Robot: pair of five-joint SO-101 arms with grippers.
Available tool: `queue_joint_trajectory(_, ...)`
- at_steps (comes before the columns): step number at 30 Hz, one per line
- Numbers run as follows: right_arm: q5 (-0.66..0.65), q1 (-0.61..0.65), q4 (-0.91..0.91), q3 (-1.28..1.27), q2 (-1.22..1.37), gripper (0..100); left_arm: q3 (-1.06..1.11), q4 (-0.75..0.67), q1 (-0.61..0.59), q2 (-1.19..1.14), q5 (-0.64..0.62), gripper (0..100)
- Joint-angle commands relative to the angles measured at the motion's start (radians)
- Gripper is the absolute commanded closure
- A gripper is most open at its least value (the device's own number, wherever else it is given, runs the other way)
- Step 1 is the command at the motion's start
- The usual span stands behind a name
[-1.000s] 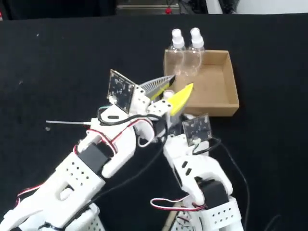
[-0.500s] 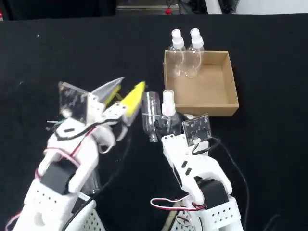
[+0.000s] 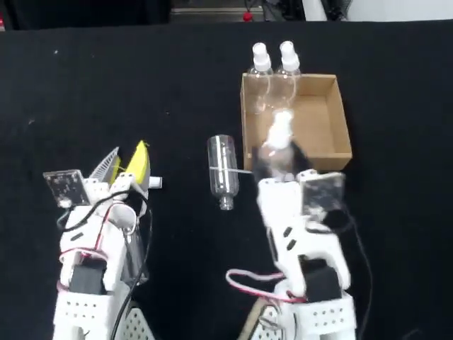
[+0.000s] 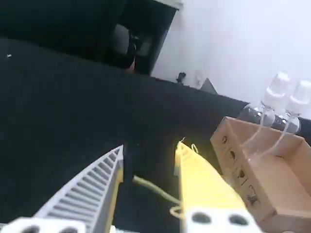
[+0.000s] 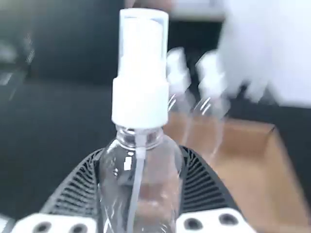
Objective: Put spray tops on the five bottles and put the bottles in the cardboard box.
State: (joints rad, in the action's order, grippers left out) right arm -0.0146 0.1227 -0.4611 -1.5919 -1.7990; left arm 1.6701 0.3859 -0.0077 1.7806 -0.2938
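Note:
My right gripper (image 3: pixel 280 167) is shut on a clear bottle (image 5: pixel 140 165) with a white spray top (image 5: pixel 140 92), held upright at the near edge of the cardboard box (image 3: pixel 338 142). Two capped bottles (image 3: pixel 272 74) stand in the box's far left corner. An uncapped bottle (image 3: pixel 222 168) lies on the black table left of the box. My left gripper (image 3: pixel 129 149) is open at the left, well apart from that bottle. A thin pale tube (image 4: pixel 150 188) shows low between its fingers, and a small white piece (image 3: pixel 154 183) lies beside it.
The black table (image 3: pixel 106 78) stretches wide to the left and behind. The box (image 4: pixel 257 170) has free floor on its right half. Dark equipment and a white wall stand beyond the table's far edge.
My left arm has drawn back to the left and low, away from the bottles, with its gripper open. My right arm has carried its capped bottle forward to the box's near edge.

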Motion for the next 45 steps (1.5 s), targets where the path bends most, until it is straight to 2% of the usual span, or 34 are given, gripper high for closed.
queue_joint_trajectory(1,-0.005,-0.098,0.199,0.062,-0.09,98.7,0.03,-0.029,-0.004,0.038,-0.009,83)
queue_joint_trajectory(5,-0.005,-0.158,0.347,0.064,-0.088,98.7,0.03,-0.028,-0.004,0.017,-0.009,83)
queue_joint_trajectory(11,-0.006,-0.175,0.505,0.07,-0.016,98.5,0.03,-0.028,-0.004,0.011,-0.009,83)
queue_joint_trajectory(17,-0.069,-0.175,0.535,0.292,0.378,98.6,0.03,-0.026,-0.004,0.009,-0.009,83)
queue_joint_trajectory(24,-0.069,-0.178,0.537,0.527,0.872,98.5,0.03,0.009,-0.004,0.012,-0.009,83)
queue_joint_trajectory(35,-0.069,-0.273,0.555,0.67,1.211,98.3,0.03,0.008,-0.004,0.014,-0.009,83)
queue_joint_trajectory(42,-0.063,-0.287,0.987,0.627,1.412,98.6,0.03,0.008,-0.008,0.012,-0.009,83)
queue_joint_trajectory(45,-0.064,-0.29,1.062,0.63,1.512,98.6,0.03,0.008,-0.012,0.012,-0.009,83)
